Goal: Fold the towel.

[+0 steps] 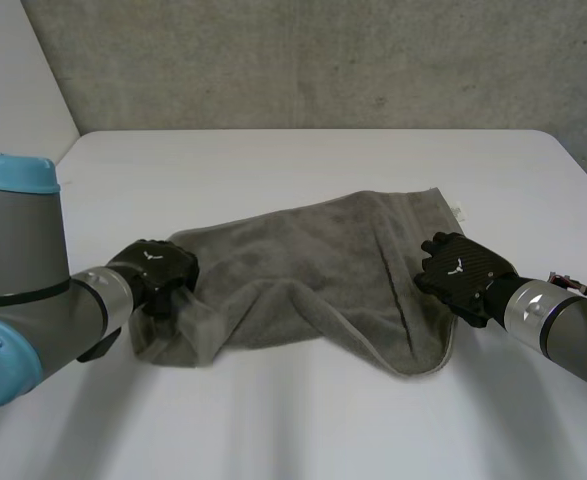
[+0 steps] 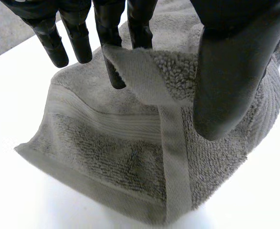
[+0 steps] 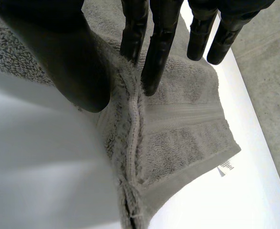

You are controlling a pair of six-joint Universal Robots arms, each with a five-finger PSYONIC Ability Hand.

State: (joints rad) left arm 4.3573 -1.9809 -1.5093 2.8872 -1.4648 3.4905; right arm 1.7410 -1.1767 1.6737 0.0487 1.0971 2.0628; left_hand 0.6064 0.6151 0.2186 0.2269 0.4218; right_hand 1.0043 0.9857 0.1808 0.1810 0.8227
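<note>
A grey towel (image 1: 313,270) lies rumpled across the middle of the white table (image 1: 303,160), with a raised ridge down its centre. My left hand (image 1: 158,268) is at the towel's left end. In the left wrist view a hemmed flap of the towel (image 2: 149,76) stands up between that hand's thumb (image 2: 230,71) and its fingers (image 2: 112,57), pinched there. My right hand (image 1: 463,270) is on the towel's right edge. In the right wrist view its thumb (image 3: 68,62) and fingers (image 3: 154,52) squeeze a ridge of the towel's hem (image 3: 135,124).
A small white label (image 3: 227,167) sticks out at the towel's far right corner. A concrete wall (image 1: 323,60) rises behind the table. The table's right edge (image 3: 254,119) is well away from my right hand, with white table top between them.
</note>
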